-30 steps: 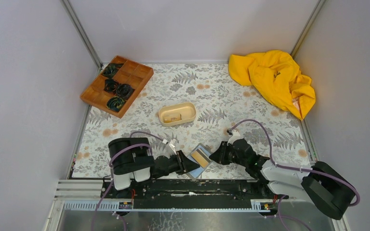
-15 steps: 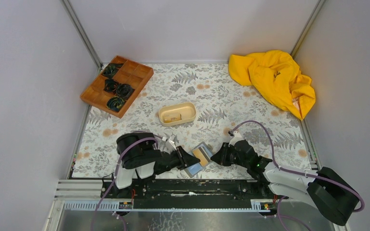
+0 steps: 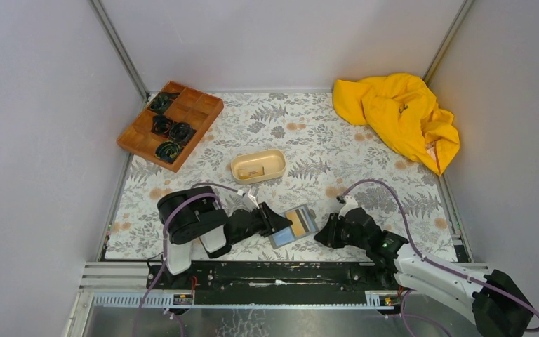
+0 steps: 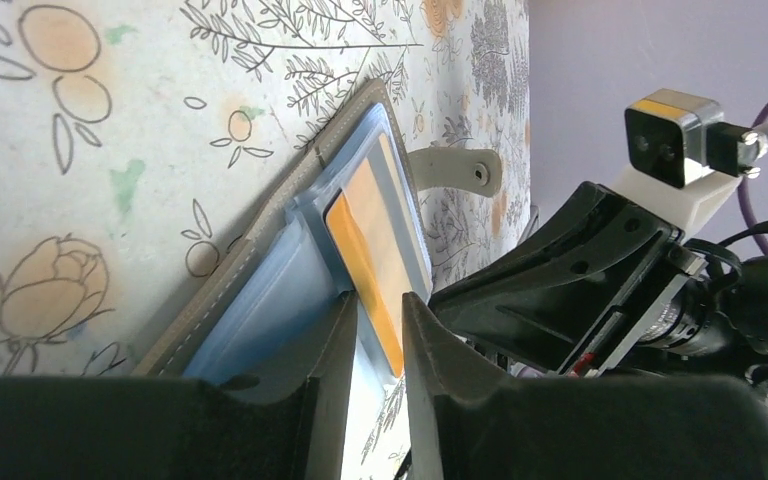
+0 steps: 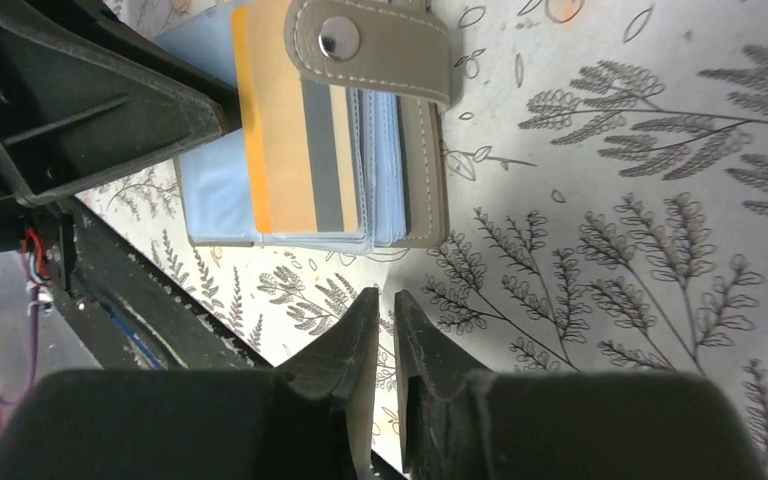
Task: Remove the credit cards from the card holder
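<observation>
Beyond card holder [image 3: 282, 236]: beige tray [image 3: 281, 165] (yellow cloth [image 3: 400, 116] far right).

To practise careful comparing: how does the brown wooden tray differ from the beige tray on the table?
The brown tray is rectangular, the beige tray oval. The brown tray has many compartments, some holding dark coils; the beige tray has one well with a small tan item. The brown tray sits far left, the beige tray near the middle. Both are shallow and open.
</observation>
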`<act>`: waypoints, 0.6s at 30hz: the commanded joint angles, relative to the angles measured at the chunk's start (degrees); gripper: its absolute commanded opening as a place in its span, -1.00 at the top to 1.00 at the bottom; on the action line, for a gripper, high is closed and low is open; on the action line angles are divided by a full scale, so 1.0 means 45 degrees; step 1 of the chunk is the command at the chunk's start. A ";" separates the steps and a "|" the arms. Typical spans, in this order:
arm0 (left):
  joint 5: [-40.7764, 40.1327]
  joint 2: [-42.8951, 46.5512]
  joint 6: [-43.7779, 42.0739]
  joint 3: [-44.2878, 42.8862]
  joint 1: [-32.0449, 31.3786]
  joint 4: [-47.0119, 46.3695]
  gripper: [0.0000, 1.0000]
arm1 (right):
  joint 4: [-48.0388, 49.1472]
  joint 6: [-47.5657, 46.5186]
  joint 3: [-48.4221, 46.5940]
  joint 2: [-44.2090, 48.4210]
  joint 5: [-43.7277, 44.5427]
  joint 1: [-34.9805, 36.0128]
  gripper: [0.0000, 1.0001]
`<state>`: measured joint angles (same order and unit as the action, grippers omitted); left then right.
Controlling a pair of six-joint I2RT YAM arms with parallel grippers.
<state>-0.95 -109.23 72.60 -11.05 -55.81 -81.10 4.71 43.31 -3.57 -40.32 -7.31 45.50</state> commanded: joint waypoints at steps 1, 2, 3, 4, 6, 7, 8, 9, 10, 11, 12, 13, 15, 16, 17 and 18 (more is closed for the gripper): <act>0.0239 0.0505 -0.0682 -0.0333 0.0096 0.1197 0.38 | -0.1482 -0.0520 -0.1165 0.0179 0.0950 0.0124 0.63; 0.0264 0.0555 -0.0701 -0.0354 0.0098 0.1232 0.38 | -0.1550 -0.0535 -0.1380 0.0088 0.1186 0.0112 0.63; 0.0289 0.0593 -0.0713 -0.0357 0.0125 0.1295 0.37 | -0.1744 -0.0622 -0.1626 -0.0094 0.1581 0.0123 0.63; 0.0304 0.0644 -0.0739 -0.0373 0.0145 0.1373 0.36 | -0.1979 -0.0812 -0.1996 -0.0339 0.1819 0.0124 0.62; 0.0359 0.0726 -0.0794 -0.0350 0.0184 0.1490 0.36 | -0.2230 -0.1106 -0.2651 -0.0892 0.2023 0.0119 0.55; 0.0379 0.0759 -0.0817 -0.0334 0.0211 0.1525 0.35 | -0.2198 -0.1228 -0.2903 -0.1137 0.2048 0.0112 0.47; 0.0408 0.0785 -0.0818 -0.0323 0.0227 0.1563 0.35 | -0.2138 -0.1334 -0.3086 -0.1402 0.2105 0.0118 0.36; 0.0436 0.0800 -0.0820 -0.0319 0.0251 0.1553 0.35 | -0.2108 -0.1457 -0.3285 -0.1621 0.2232 0.0124 0.15; 0.0454 0.0785 -0.0830 -0.0304 0.0261 0.1547 0.34 | -0.2102 -0.1587 -0.3466 -0.1868 0.2406 0.0124 0.05; 0.0491 0.0771 -0.0822 -0.0316 0.0282 0.1522 0.34 | -0.2119 -0.1745 -0.3630 -0.2136 0.2592 0.0119 -0.02; 0.0549 0.0752 -0.0821 -0.0320 0.0280 0.1504 0.34 | -0.2089 -0.1886 -0.3773 -0.2428 0.2776 0.0124 -0.10; 0.0586 0.0716 -0.0820 -0.0345 0.0292 0.1466 0.33 | -0.2083 -0.2026 -0.3900 -0.2745 0.2943 0.0124 -0.16; 0.0656 0.0664 -0.0806 -0.0372 0.0307 0.1399 0.33 | -0.1974 -0.2245 -0.4205 -0.3481 0.3135 0.0115 -0.23; 0.0675 0.0612 -0.0801 -0.0371 0.0305 0.1357 0.33 | -0.1917 -0.2300 -0.4323 -0.3768 0.3264 0.0116 -0.23; 0.0704 0.0595 -0.0784 -0.0374 0.0312 0.1303 0.33 | -0.1907 -0.2332 -0.4440 -0.4014 0.3407 0.0107 -0.22; 0.0754 0.0545 -0.0765 -0.0350 0.0313 0.1250 0.33 | -0.1907 -0.2365 -0.4543 -0.4179 0.3595 0.0105 -0.17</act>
<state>1.30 -106.21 70.74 -12.25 -54.81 -75.57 -4.21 35.31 -20.69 -56.31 4.14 45.60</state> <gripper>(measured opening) 0.332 0.611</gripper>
